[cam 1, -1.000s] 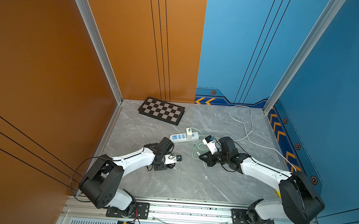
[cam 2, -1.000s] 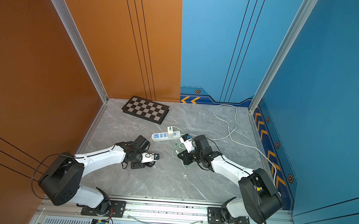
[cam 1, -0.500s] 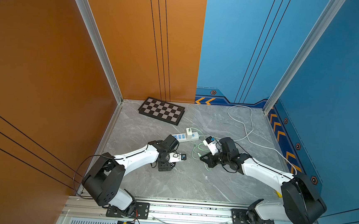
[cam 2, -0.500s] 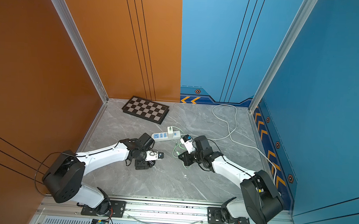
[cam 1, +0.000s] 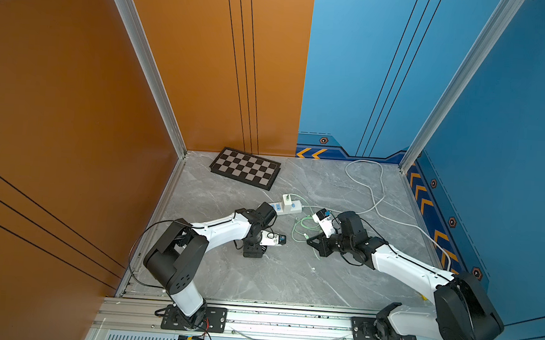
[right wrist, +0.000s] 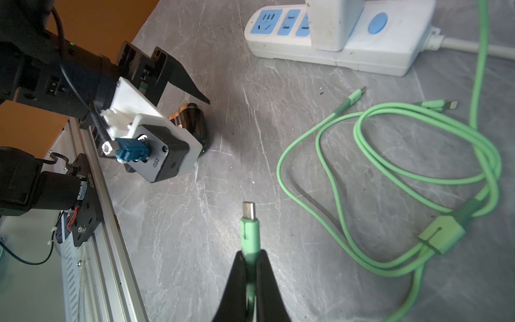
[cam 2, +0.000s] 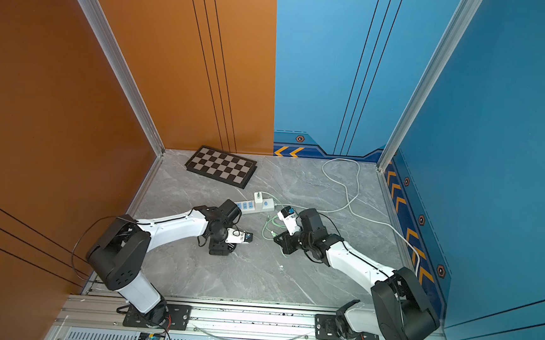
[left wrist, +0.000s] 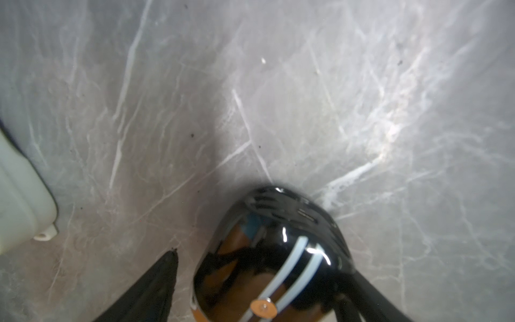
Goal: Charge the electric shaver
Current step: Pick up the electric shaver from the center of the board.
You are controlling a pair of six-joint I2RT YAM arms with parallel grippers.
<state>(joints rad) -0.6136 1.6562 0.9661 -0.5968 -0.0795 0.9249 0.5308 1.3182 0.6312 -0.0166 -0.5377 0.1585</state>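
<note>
Grey tabletop [cam 1: 290,277], shaver [right wrist: 195,122] partly behind left hand [cam 1: 253,251]

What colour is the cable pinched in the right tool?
Mint green cable, silver plug tip; shows best in the right wrist view.

Both overhead views share whole scene, wrist views near tabletop [left wrist: 278,83]

One electric shaver [left wrist: 273,259], one power strip [right wrist: 362,53], one charger [right wrist: 331,25], one green cable [right wrist: 443,234], one checkerboard [cam 1: 245,168], two arms [cam 1: 221,229] [cam 1: 405,268]
</note>
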